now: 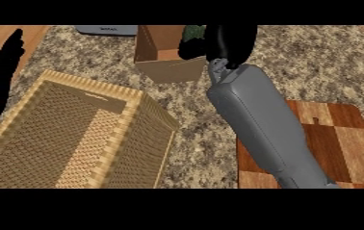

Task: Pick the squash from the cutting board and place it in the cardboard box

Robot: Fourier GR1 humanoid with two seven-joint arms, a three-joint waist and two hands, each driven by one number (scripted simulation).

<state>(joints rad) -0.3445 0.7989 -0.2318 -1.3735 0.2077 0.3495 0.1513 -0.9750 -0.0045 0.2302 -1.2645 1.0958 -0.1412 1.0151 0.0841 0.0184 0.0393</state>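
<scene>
The right hand (pixel 229 44) is seen at about 12 o'clock, over the right rim of the box (pixel 167 56), with the grey forearm running down to 5 o'clock across the board (pixel 331 137). The fingers are curled round a dark green thing, taken to be the squash (pixel 193 31); only a small part of it shows at the hand's left side, so its shape and full extent cannot be made out. The squash is thus held at the box's open top, off the board, and not yet set down inside.

A squash is judged to be stiff, fairly heavy for its bulk and smooth-skinned, so some slip within the fingers is to be allowed for. It is not fragile, though a fall onto the box's thin wall could tip or dent the cardboard. The hold is best taken across the widest part of the body, thumb opposite fingers, and it appears to be so taken here. Release is best made low, over the middle of the box's floor.

The left hand (pixel 10 56) is resting at 9 o'clock by the view's edge, fingers straight and upward. A basket (pixel 138 128) stands on the surface (pixel 313 60) at 7 o'clock, and a grey object (pixel 107 30) lies at 11 o'clock.
</scene>
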